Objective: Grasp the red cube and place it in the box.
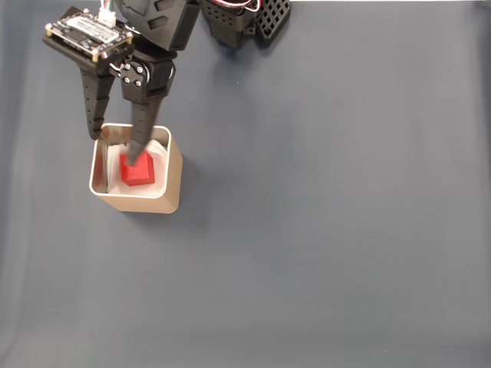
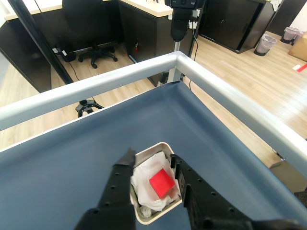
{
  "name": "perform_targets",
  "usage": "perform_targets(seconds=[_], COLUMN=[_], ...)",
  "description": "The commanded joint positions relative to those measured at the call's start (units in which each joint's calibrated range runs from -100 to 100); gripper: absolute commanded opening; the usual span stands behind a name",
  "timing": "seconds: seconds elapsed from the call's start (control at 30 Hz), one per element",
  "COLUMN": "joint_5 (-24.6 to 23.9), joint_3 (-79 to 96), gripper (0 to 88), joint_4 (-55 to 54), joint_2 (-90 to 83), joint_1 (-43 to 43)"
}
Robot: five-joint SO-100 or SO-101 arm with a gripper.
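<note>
A small bright red cube (image 1: 138, 172) lies tilted on crumpled white lining inside the tan, round-cornered, metallic-rimmed box (image 1: 173, 178), which stands upright on the dark blue surface (image 1: 330, 215).

A black robot arm reaches down from the top left of the fixed view, with a circuit board mounted on its wrist. Its gripper (image 1: 116, 149) points downward, the two black fingers spread apart with a clear gap between them. In the wrist view, the gripper (image 2: 151, 159) enters from the bottom edge, its perforated fingers (image 2: 121, 184) splayed and holding nothing.
</note>
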Motion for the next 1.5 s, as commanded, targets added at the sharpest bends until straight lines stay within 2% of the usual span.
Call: perform_targets(seconds=[0.0,0.33,0.77,1.17,1.47], joint_5=[-0.34,-1.56,-1.03,1.22,2.69], joint_3=[-0.6,0.31,21.19,43.16,56.28], gripper=[0.1,0.1,0.1,0.1,0.1], joint_4=[-2.26,-3.91,-6.45,-6.12,-1.77], joint_2=[-2.31,-4.56,-18.15,-31.82,-41.6], joint_1=[-1.95,-10.12,-21.83,-24.67,-25.31])
